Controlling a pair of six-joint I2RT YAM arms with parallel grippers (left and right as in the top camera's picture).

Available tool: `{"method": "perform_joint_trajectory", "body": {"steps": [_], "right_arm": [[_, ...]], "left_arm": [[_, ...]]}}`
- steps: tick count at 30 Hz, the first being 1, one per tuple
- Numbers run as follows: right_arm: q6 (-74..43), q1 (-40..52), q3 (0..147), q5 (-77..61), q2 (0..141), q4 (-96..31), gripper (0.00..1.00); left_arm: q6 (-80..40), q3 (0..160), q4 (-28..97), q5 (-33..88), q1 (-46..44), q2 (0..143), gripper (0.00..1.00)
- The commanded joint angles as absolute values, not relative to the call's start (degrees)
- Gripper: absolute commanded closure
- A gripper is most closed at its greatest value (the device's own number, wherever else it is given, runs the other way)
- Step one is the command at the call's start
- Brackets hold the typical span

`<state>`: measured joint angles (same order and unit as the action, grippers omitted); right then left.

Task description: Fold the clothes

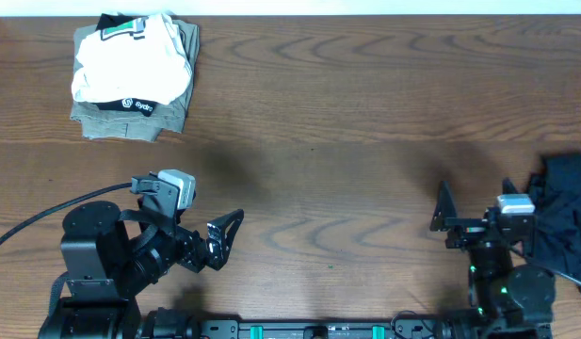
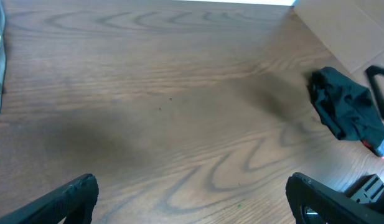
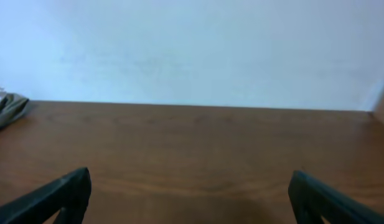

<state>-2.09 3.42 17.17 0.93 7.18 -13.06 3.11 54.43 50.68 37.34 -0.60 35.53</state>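
The white T-shirt (image 1: 130,58) lies bunched on top of a stack at the table's far left corner. It rests on a folded black shirt with a white logo (image 1: 139,104) and a folded khaki-olive garment (image 1: 121,124). My left gripper (image 1: 226,240) is open and empty, high over bare wood at the front left, far from the stack. It also shows in the left wrist view (image 2: 195,208). My right gripper (image 1: 476,200) is open and empty at the front right. In the right wrist view (image 3: 192,199) it faces bare table and wall.
A crumpled black garment (image 1: 563,202) lies at the table's right edge beside the right arm. It also shows in the left wrist view (image 2: 347,112). The edge of the stack shows in the right wrist view (image 3: 5,106). A black cable (image 1: 36,218) loops at the left.
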Motion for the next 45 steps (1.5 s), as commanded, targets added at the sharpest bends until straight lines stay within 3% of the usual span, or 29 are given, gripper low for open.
{"method": "perform_joint_trajectory", "body": {"steps": [1, 13, 24, 45], "right_arm": [[-0.4, 0.6, 11.4, -5.6, 4.2, -8.7, 0.01], [-0.4, -1.9, 0.5, -6.3, 0.3, 2.0, 0.01], [0.2, -3.5, 0.3, -5.1, 0.3, -4.2, 0.01], [0.3, -3.5, 0.3, -5.0, 0.3, -3.8, 0.01]], "left_arm": [[3.9, 54.4, 50.5, 37.9, -0.8, 35.5, 0.02], [3.9, 54.4, 50.5, 37.9, -0.8, 35.5, 0.02], [3.9, 54.4, 50.5, 37.9, -0.8, 35.5, 0.02], [3.9, 54.4, 50.5, 37.9, -0.8, 35.5, 0.02]]}}
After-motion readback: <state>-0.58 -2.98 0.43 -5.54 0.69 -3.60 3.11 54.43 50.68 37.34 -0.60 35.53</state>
